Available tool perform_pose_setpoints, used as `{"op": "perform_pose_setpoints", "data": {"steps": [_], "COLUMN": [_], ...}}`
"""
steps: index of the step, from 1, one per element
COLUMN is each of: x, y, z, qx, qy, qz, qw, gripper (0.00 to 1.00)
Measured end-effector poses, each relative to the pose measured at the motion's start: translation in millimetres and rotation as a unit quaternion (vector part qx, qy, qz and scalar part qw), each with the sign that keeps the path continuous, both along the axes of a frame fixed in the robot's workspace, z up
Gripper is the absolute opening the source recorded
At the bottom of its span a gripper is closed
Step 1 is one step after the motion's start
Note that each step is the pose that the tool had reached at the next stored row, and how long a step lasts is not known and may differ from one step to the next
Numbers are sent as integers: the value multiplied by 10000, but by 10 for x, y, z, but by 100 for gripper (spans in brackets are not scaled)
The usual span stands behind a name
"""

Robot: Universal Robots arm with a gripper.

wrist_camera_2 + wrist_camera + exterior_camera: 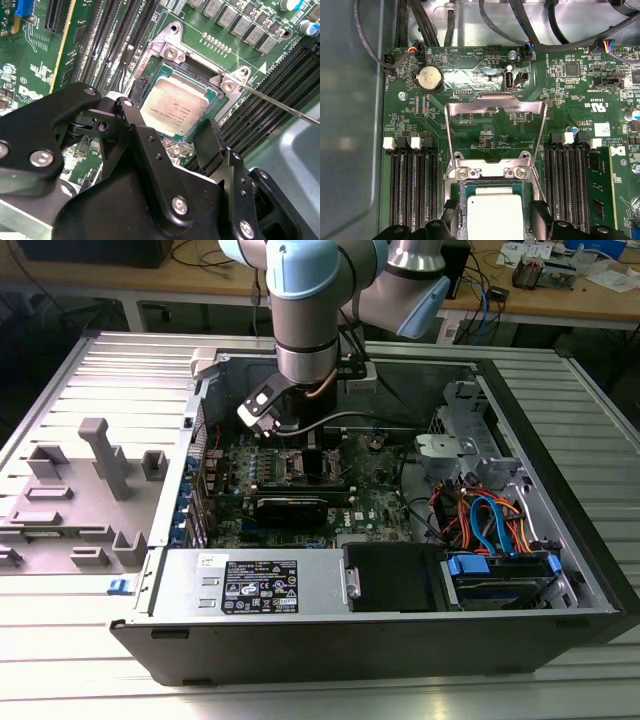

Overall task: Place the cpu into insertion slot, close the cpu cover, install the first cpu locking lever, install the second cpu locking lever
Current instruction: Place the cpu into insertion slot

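- Exterior view: the arm (pixel 305 300) is reaching down into the open case (pixel 400 640), and the gripper (pixel 310 445) is hanging over the board at about twelve o'clock from the black card (pixel 290 506).
- In both wrist views the cpu (pixel 172 106) is lying inside the slot (pixel 197 74), looking flat and square to its dark frame.
- The fingers (pixel 209 139) are standing apart, one on each side of the chip. The first wrist view shows a gap at both edges, so the pincer is spread wider than the cpu and gripping nothing.
- The step in hand reads as finishing the seating. Doing it well means keeping both fingers clear of the chip's edges and avoiding any sideways drag, since a nudge could tilt it out of the frame.
- The cover (pixel 470 106) is standing raised off the slot, hinged at one side with its cut-out middle showing green board behind, so it is not yet closed.
- A thin rod (pixel 280 103), probably a locking lever, is sticking out from a corner of the socket bracket, unlatched.
- As for looks, the cpu is a small square with a dull silver-grey top, faint print at its centre and a green rim just showing around the lid. It is catching the light and glaring pale in the first wrist view.
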State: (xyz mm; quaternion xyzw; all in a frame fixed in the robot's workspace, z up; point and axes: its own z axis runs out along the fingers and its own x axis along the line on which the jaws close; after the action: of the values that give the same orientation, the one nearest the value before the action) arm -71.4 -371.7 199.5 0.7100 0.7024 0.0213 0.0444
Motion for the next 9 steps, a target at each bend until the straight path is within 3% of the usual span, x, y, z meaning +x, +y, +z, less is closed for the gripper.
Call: {"op": "perform_pose_setpoints", "data": {"steps": [4, 7, 9], "x": [2, 29, 35], "y": [1, 0, 0], "z": [8, 10, 10], "qx": [2, 2, 3], "qy": [4, 50, 55], "qz": [-1, -1, -2], "qw": [10000, 10000, 10000], "gripper": [67, 67, 67]}}
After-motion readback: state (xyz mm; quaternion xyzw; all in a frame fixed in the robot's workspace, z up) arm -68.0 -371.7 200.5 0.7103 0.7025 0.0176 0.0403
